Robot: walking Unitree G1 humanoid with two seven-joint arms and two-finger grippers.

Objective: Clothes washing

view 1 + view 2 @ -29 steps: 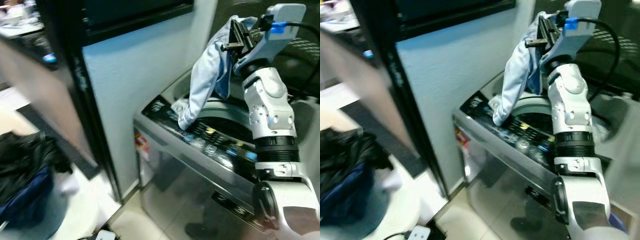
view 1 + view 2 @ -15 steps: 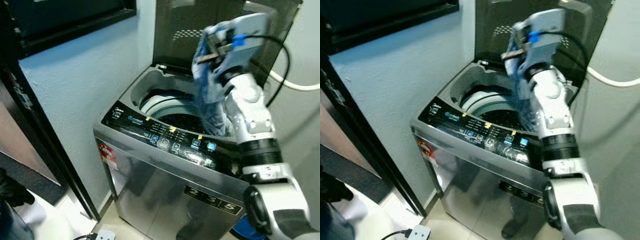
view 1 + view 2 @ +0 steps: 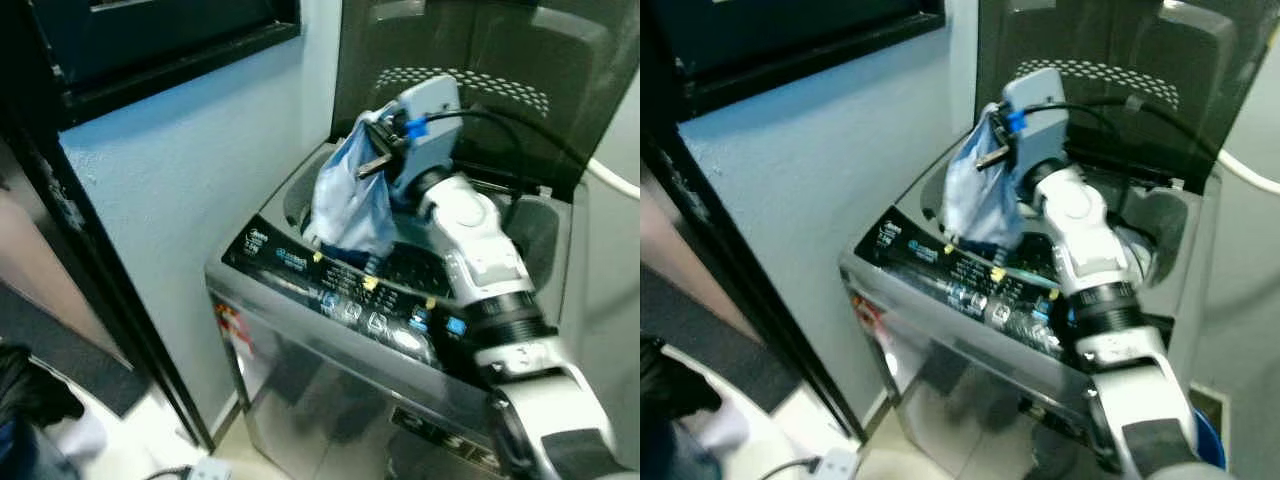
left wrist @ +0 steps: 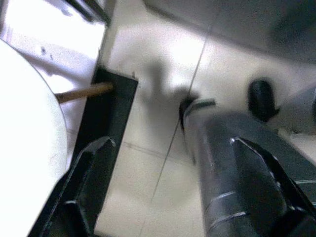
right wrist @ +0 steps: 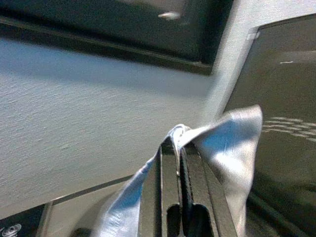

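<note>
A top-loading washing machine stands with its dark lid raised behind the tub. My right gripper is held over the left front of the tub opening, shut on a light blue garment. The garment hangs down from it, its lower end just behind the control panel. In the right wrist view the two fingers lie pressed together with the blue cloth draped over their tips. My left gripper hangs low over the tiled floor, open and holding nothing.
A pale blue wall and a dark window frame stand to the left of the machine. A black door post runs down beside it. Dark clothes lie at the lower left. A white hose crosses the wall on the right.
The camera has swung toward the machine. My right gripper has carried the blue garment from the control panel's left end to over the tub, and now holds it lower.
</note>
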